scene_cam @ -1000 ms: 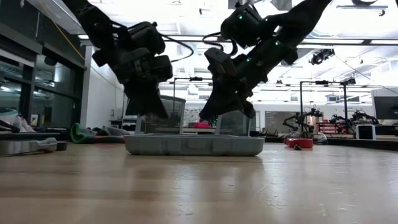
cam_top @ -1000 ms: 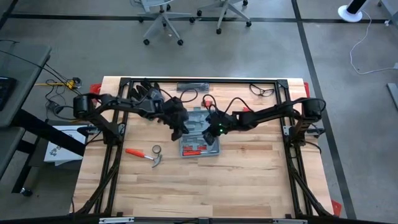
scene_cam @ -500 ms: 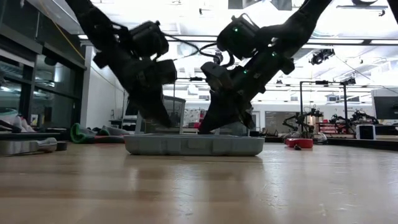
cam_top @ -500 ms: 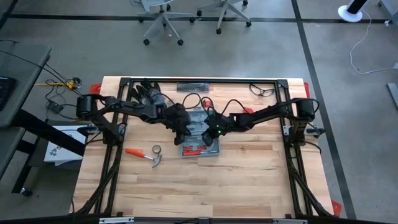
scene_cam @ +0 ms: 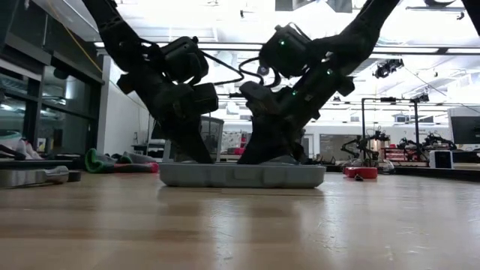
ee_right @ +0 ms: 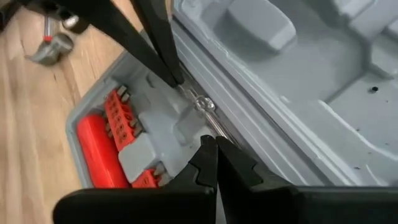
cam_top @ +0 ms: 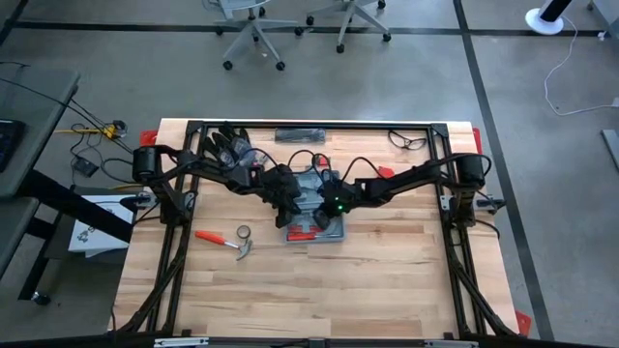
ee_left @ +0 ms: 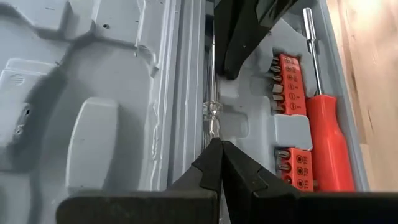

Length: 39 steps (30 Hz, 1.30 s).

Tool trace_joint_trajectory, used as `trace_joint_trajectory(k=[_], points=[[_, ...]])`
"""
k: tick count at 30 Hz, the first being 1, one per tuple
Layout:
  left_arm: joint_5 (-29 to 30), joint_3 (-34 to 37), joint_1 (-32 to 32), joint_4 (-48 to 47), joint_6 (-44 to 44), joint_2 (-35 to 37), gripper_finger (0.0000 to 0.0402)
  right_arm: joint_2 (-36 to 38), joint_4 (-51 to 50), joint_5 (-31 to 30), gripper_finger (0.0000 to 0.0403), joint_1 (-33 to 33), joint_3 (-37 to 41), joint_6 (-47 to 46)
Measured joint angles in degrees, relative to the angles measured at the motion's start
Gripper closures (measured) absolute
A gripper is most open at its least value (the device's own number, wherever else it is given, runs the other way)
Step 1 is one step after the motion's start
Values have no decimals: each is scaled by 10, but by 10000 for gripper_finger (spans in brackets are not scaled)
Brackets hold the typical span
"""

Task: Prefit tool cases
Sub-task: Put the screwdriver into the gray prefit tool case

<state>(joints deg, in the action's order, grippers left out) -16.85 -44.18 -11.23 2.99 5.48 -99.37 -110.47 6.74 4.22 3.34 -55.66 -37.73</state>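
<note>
Both arms have dropped into the open tool case (cam_top: pixel 311 208); the left gripper (ee_left: pixel 216 149) and right gripper (ee_right: pixel 211 144), fingers together, are pressing a clear-handled tool (ee_left: pixel 212 115) into its recess.

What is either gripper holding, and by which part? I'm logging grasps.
Nothing is held. The left gripper and right gripper, jaws shut, poke into the open tool case near its hinge, beside a thin clear-handled tool.

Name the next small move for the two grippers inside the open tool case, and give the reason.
Probably press down gently: the left gripper and right gripper are both shut, their tips meeting a thin metal tool lying in the tool case beside the hinge, apparently not fully seated.
</note>
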Motion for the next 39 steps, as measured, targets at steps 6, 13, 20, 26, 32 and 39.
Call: trace_joint_trajectory(k=[6, 13, 20, 26, 32, 39], points=[[4, 0, 5, -12, 3, 0, 401, 9, 16, -8, 403, -1, 1, -1], [4, 1, 5, -5, 3, -1, 401, 26, 0, -27, 403, -4, 3, 5], [5, 1, 5, 2, 4, -2, 401, 7, -4, -35, 403, 3, 1, 3], [-6, 2, 4, -3, 4, -2, 401, -24, 4, -18, 403, 8, -1, -10], [-6, 2, 5, -2, 4, -2, 401, -11, 14, -10, 403, 8, 1, -10], [-11, 2, 3, 0, 5, 7, 401, 27, -5, -16, 403, 8, 5, -8]])
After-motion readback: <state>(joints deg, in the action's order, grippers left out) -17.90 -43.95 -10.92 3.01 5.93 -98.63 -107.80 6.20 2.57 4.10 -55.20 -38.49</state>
